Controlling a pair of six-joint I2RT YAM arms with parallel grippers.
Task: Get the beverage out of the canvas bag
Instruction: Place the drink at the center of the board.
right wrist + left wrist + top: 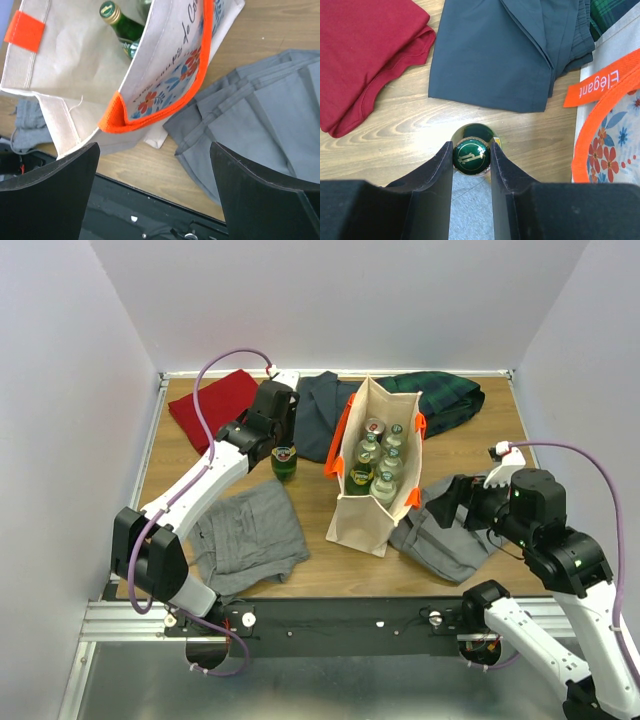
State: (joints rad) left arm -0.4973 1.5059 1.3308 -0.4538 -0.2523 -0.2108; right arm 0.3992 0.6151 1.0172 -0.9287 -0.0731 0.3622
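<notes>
The beige canvas bag with orange handles stands upright mid-table, with several bottles inside. A green bottle stands on the wood left of the bag. My left gripper is above it, and in the left wrist view its fingers press both sides of the green cap. My right gripper is wide open and empty at the bag's right side. In the right wrist view it looks at the bag wall, an orange handle and a bottle inside.
A red cloth lies at the back left, a dark navy cloth behind the bottle, a green plaid cloth at the back right. Grey clothes lie front left and under my right gripper. A black rail runs along the near edge.
</notes>
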